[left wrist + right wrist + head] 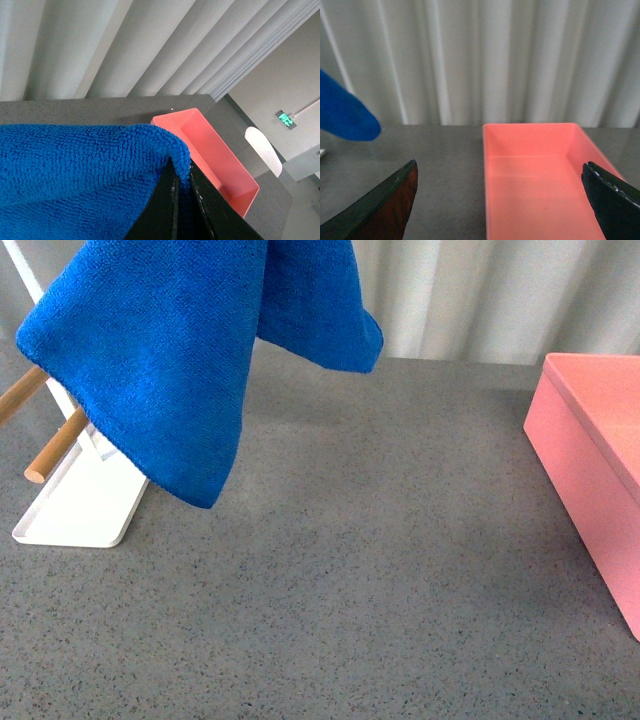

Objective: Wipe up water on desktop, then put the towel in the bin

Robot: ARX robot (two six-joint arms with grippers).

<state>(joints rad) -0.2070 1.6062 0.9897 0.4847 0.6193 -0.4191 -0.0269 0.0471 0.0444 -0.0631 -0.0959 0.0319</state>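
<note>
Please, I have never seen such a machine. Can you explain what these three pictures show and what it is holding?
This is a robot with two arms, each ending in a claw. One camera sits on its body; the other two sit on its wrists. The left claw is shut on a blue towel, which hangs in the air above a grey desktop. The right claw is open and empty, facing a pink bin that looks empty. Left of the towel stands a white tray with wooden rods.

Pale pleated curtain [480,290] behind.
</note>
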